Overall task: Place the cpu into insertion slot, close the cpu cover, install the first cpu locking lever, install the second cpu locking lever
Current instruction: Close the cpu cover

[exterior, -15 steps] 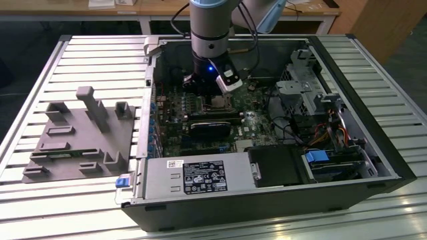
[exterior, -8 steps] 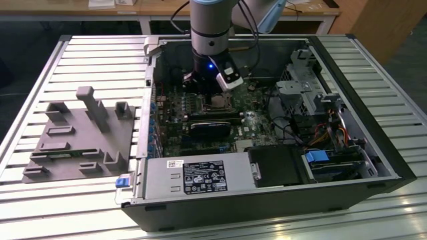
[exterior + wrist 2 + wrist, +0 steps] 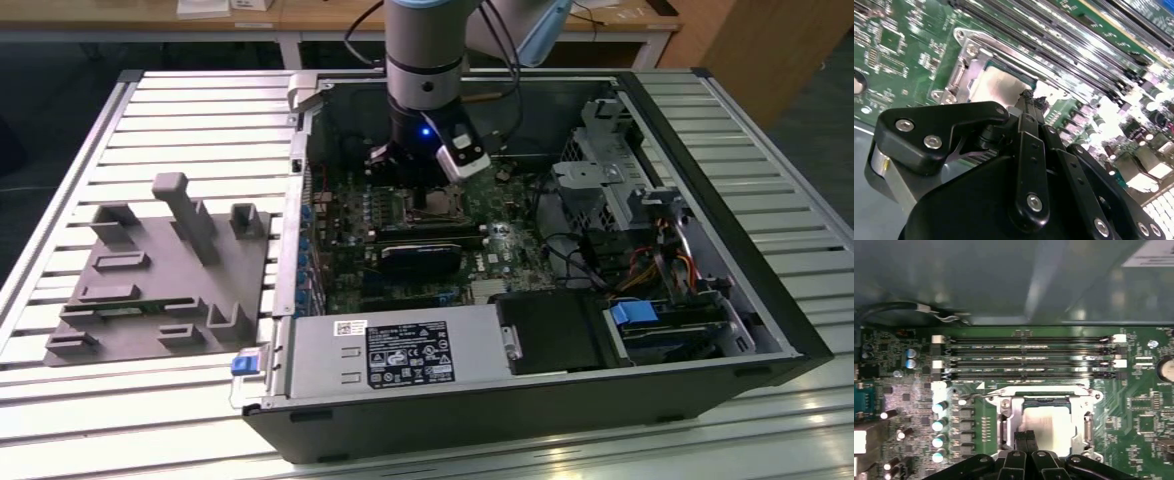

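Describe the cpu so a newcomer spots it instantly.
In the open case, look at the green board under the arm. Beside the long memory slots sits a silvery square cover; the cpu is the flat, dull-silver square inside it, plain-faced unlike the ribbed black slots.

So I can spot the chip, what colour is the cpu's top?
Dull silver-grey; the cpu shows best in the first wrist view.

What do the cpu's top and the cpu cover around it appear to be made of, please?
The cpu: seemingly metal, matte silver-grey; its top gives only a soft, blurred sheen. The cpu cover: thin sheet metal, perhaps plated steel, polished; its edges throw sharp bright glints.
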